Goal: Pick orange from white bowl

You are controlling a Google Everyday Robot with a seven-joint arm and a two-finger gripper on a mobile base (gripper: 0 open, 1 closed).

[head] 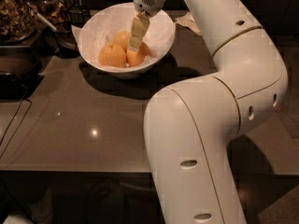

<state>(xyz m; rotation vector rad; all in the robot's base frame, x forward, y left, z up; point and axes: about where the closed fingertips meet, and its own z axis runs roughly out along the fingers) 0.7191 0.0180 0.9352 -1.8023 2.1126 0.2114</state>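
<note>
The white bowl (pixel 163 24), lined with crinkled white paper, stands at the back of the dark table. Three oranges lie in it: one at the left (pixel 111 56), one at the back (pixel 121 38) and one at the right (pixel 139 57). My gripper (pixel 136 38) reaches down into the bowl from above. Its tip is between the back orange and the right orange, touching or nearly touching them. My white arm fills the right half of the view.
Dark glass jars (pixel 16 13) with brown contents stand at the back left, with a dark tray (pixel 14 76) below them. A crumpled paper (pixel 189 22) lies right of the bowl. A cable (pixel 14 122) runs over the table's left edge.
</note>
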